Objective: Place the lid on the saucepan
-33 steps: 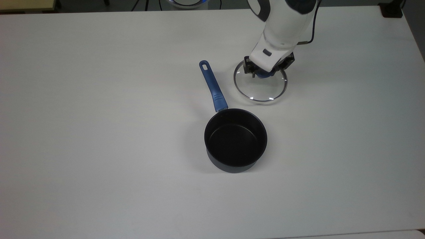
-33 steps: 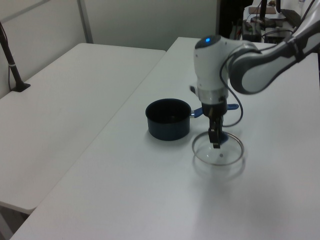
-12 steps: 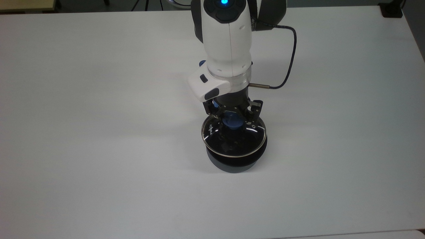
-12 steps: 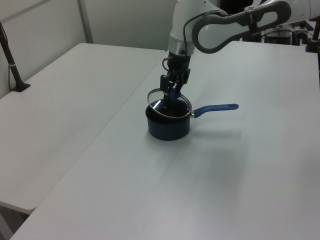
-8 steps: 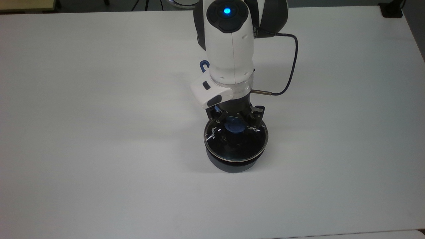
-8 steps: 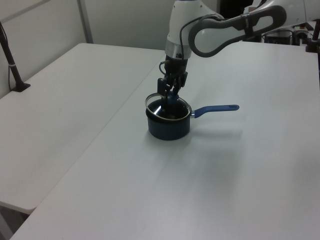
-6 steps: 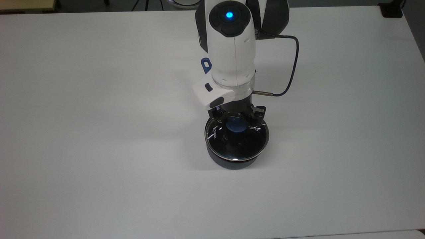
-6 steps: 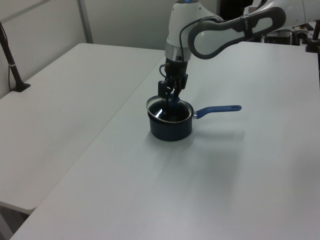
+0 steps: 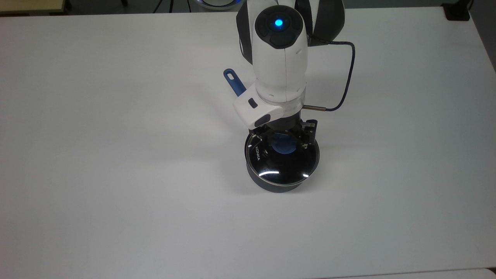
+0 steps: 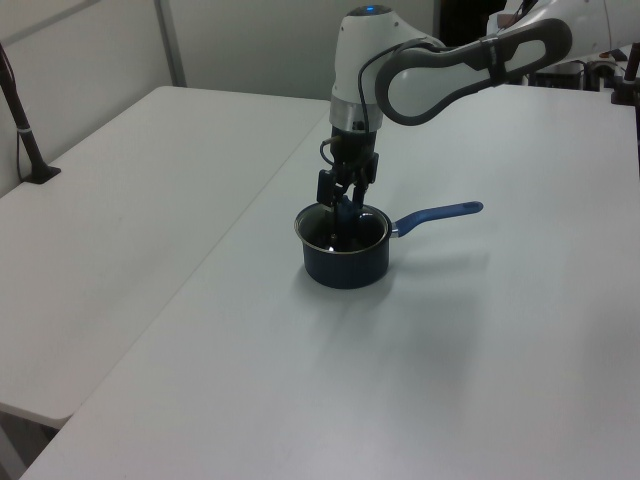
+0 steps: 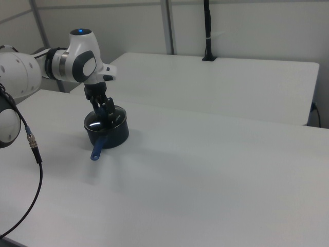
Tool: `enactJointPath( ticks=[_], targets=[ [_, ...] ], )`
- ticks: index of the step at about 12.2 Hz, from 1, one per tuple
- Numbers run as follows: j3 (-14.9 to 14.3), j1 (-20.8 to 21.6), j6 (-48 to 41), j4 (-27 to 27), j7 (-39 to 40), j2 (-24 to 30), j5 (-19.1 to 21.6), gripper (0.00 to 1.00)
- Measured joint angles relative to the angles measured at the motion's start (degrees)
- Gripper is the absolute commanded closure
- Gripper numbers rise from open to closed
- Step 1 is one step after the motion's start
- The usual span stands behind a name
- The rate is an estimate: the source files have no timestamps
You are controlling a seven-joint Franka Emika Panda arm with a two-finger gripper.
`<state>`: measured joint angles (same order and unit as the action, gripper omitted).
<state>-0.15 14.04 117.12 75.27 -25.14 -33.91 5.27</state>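
- Lid (image 9: 282, 162) seen seated on saucepan (image 9: 267, 185), centre of top view; rim appears level.
- Gripper (image 9: 286, 140): fingers opening around blue knob (image 9: 283, 147).
- Risk, judged: if lifted before release, lid dragged off or pan shifted.
- Tabletop (image 9: 116, 155) bare all round; edges far; handle (image 9: 233, 82) pointing to top view's upper left.

Top view: overhead, looking steeply down on table (image 9: 116, 155). Left view and right view: oblique, farther back, from opposite table sides. All three share saucepan (image 9: 282, 185) (image 10: 345, 262) (image 11: 114, 137) under arm.
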Motion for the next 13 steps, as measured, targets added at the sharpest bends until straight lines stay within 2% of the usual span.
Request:
enactJointPath(
  ticks=[4, 6, 8, 11, 13],
  targets=[
    [0.00, 0.02, -0.90, 0.16, 0.04, -0.15, -0.18, 0.00],
    [0.00, 0.17, -2.85, -0.42, 0.07, 0.76, -2.50, 0.00],
    [0.03, 0.57, -7.42, -0.94, 0.57, 3.92, -4.76, 0.00],
    [-0.03, 0.50, -17.58, -0.69, 6.63, 9.49, -5.22, 0.00],
    [-0.36, 0.14, -22.05, 1.65, 9.52, 14.30, -6.88, 0.00]
  ],
)
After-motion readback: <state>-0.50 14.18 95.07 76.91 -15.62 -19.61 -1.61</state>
